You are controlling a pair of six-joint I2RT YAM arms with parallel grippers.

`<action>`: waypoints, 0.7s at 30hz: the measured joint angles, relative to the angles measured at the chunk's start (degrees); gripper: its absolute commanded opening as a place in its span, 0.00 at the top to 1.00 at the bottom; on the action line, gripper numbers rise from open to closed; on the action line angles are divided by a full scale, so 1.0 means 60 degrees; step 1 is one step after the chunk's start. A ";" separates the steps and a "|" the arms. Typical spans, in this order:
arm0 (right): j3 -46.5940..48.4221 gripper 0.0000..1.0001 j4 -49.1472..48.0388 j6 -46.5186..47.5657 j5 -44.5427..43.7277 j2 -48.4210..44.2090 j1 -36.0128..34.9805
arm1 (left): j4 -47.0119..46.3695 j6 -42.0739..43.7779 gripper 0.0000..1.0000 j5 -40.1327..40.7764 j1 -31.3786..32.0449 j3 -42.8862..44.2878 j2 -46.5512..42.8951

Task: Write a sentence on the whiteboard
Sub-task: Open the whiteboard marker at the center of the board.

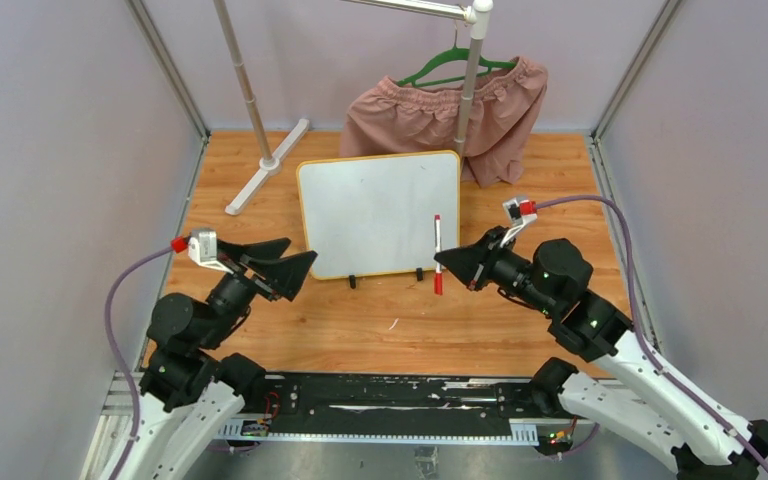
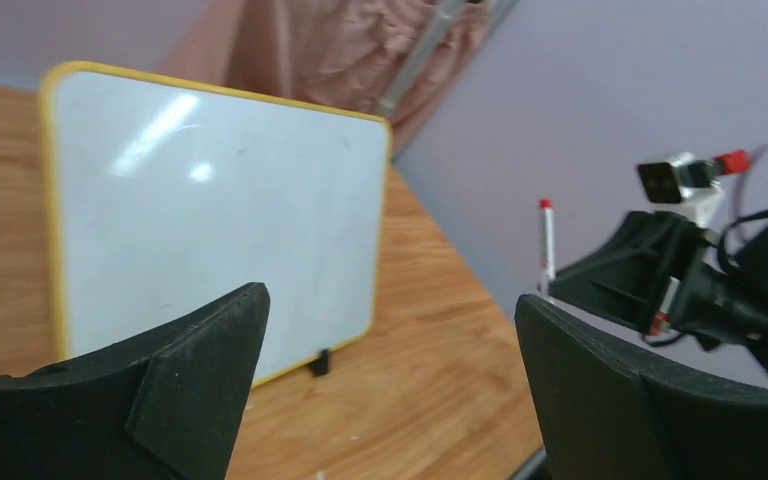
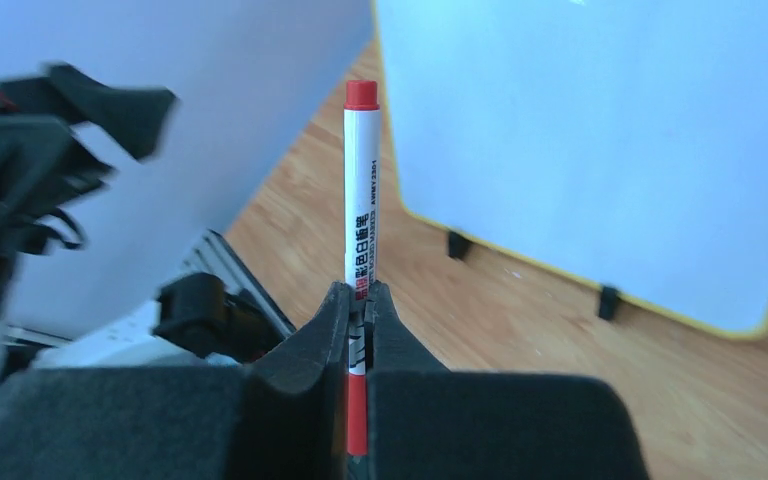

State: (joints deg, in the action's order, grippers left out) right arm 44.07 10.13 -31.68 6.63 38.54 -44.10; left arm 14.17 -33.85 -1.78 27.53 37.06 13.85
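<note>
Whiteboard (image 1: 378, 212) standing — right gripper (image 1: 439, 263) clamps red marker (image 1: 437, 235).

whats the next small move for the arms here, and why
Probably bring the open left gripper across to pull the cap off. The right gripper is shut on the white-barrelled red marker, whose long red end looks capped. The yellow-rimmed rectangular whiteboard is blank, so writing cannot start yet.

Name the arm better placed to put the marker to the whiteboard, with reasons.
Right, probably: the right pincer is shut on the red marker, just off the blank whiteboard at its right edge. The left pincer is open and empty, by the board's near left corner.
</note>
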 measured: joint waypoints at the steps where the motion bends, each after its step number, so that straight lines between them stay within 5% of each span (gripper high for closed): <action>1: -0.0124 1.00 -0.0605 -0.0233 0.0164 -0.0095 0.0000 | -0.0550 -0.0353 0.00 -0.0423 0.0004 -0.0299 -0.0029; 9: -0.0809 1.00 -0.5034 -0.2153 0.0616 0.0918 -0.0117 | -0.3158 -0.2488 0.00 -0.2885 0.0007 -0.1177 0.1333; 21: -0.0492 1.00 -0.8816 -0.3082 0.0280 0.3235 -0.1392 | -0.4390 -0.3231 0.00 -0.4929 0.0007 -0.0390 0.2900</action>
State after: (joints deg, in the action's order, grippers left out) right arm 41.12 -42.76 -50.17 8.32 57.95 -52.45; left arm -12.16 -53.23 -31.35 27.57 34.72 31.24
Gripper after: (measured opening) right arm 0.035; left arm 0.997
